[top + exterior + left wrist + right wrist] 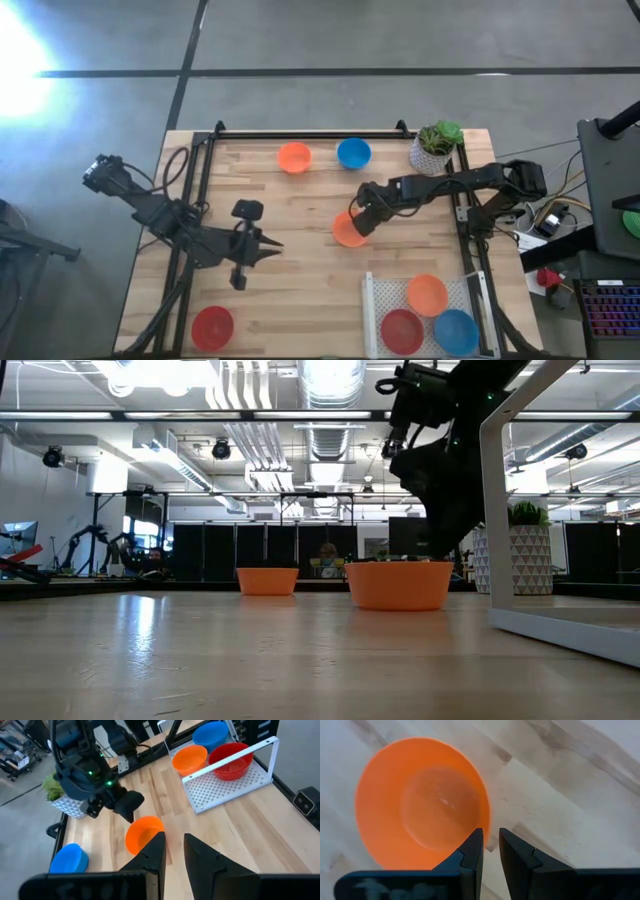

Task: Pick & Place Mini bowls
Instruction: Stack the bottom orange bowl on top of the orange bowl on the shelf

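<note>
An orange mini bowl (345,233) (420,805) stands upright on its base mid-table. My right gripper (360,214) (490,842) points down at the bowl's far-right rim, fingers shut to a narrow slit. The low view shows it above that bowl (398,585). In the left wrist view it (126,811) hangs over the bowl (142,834). My left gripper (274,246) (174,851) waits open, left of the bowl and clear of it. More bowls stand about: orange (294,157), blue (353,153), red (212,326). My right gripper comes from above, pointing down, at the orange bowl's rim (482,822) on its far-right side. One fingertip (476,840) covers the rim and bare wood shows in the slit. I cannot tell whether it touches the bowl. The bowl sits flat on the table.
A white perforated rack (385,297) at the near right holds orange (427,294), red (401,330) and blue (456,330) bowls. Its white frame (490,490) stands tall in the low view. A white pot with a green plant (435,148) sits at the far right corner.
</note>
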Robot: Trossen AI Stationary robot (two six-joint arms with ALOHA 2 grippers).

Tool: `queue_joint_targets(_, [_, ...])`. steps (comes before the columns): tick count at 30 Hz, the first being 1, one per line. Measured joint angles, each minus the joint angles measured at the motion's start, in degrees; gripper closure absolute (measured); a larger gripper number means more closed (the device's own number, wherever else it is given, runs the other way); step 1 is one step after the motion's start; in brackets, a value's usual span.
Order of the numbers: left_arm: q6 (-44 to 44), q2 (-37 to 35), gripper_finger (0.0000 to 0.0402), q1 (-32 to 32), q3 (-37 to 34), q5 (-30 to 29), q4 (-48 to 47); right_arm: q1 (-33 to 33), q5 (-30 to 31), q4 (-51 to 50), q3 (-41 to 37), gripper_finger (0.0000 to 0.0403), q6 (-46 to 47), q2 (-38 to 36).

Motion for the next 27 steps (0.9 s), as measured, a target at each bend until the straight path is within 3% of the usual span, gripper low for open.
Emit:
queue_joint_targets(18, [0.1,-0.4,0.0337,0.1,0.0,0.0,0.0,0.0,-1.4,2.7,-2.1,0.0344,-0.9,0.2])
queue_joint_targets(27, [2.4,-0.4,0.0337,0.1,0.0,0.0,0.0,0.1,-1.4,9.1,-4.0,0.0344,-0.9,1.6])
